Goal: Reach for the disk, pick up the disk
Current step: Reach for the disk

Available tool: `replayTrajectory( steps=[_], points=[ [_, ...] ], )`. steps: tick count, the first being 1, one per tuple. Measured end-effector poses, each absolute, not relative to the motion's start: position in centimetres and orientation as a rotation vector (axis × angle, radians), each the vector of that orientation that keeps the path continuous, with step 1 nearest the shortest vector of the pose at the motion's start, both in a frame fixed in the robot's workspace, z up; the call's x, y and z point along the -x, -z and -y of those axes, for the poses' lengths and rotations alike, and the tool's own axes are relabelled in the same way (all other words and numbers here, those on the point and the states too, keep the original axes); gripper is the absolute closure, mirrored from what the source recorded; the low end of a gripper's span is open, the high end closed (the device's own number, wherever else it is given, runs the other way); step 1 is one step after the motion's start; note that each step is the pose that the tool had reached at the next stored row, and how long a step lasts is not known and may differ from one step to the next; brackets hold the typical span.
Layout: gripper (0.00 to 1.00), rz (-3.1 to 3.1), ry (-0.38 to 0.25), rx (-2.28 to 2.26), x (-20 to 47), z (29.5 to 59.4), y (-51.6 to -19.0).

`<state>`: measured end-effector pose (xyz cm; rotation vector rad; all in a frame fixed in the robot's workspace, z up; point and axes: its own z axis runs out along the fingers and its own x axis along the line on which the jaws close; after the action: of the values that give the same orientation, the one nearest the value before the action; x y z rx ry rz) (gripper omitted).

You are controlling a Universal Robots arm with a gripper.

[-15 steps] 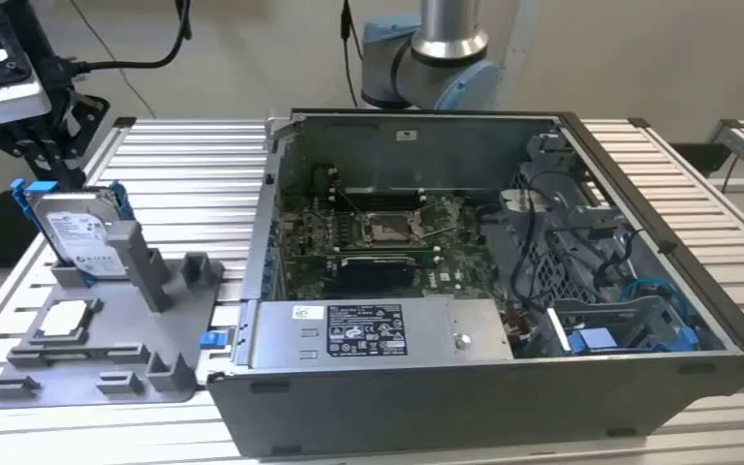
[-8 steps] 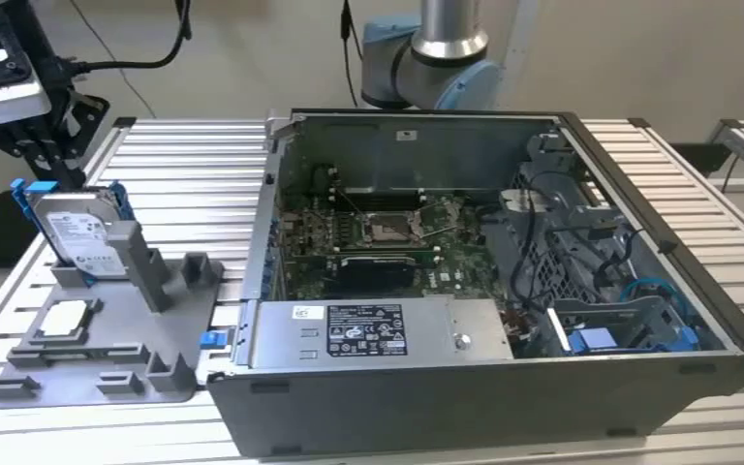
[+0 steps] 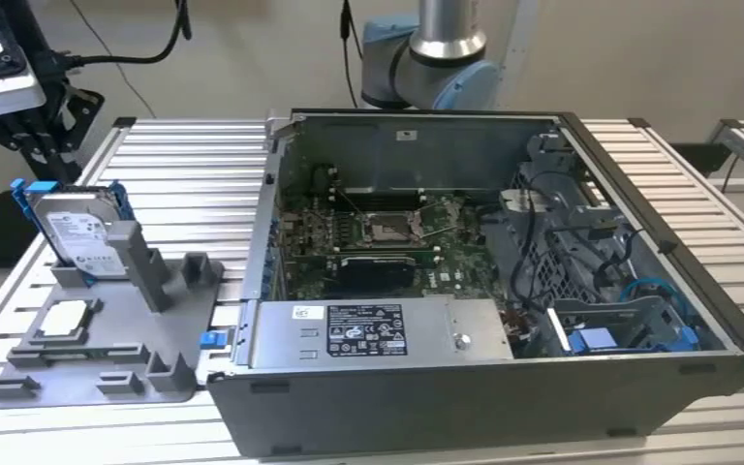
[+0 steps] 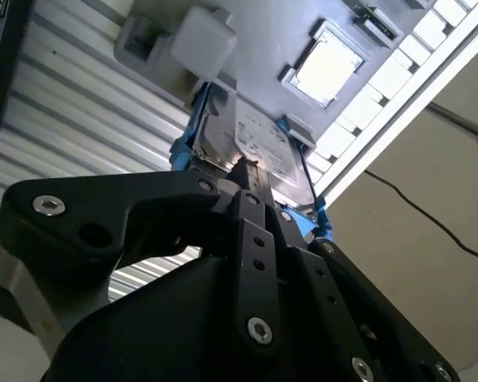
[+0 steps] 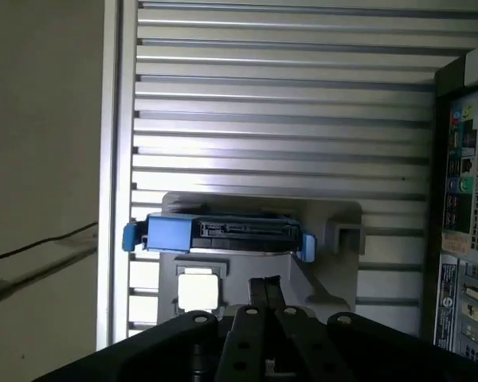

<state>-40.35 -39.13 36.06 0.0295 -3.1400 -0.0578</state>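
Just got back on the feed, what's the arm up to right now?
The arm's gripper hangs above the disk, shut, holding nothing and not touching it. The disk stands upright on edge in a slot of the grey fixture on the slatted table, to the exterior view's left of the open computer case. The disk is not yet picked up.
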Motion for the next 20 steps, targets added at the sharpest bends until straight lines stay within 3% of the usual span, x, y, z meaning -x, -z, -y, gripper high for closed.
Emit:
replayTrajectory(
  steps=[20],
  points=[
    [1.0,3.141,0.058,-0.028,45.1,37.3,-35.9]
  ],
)
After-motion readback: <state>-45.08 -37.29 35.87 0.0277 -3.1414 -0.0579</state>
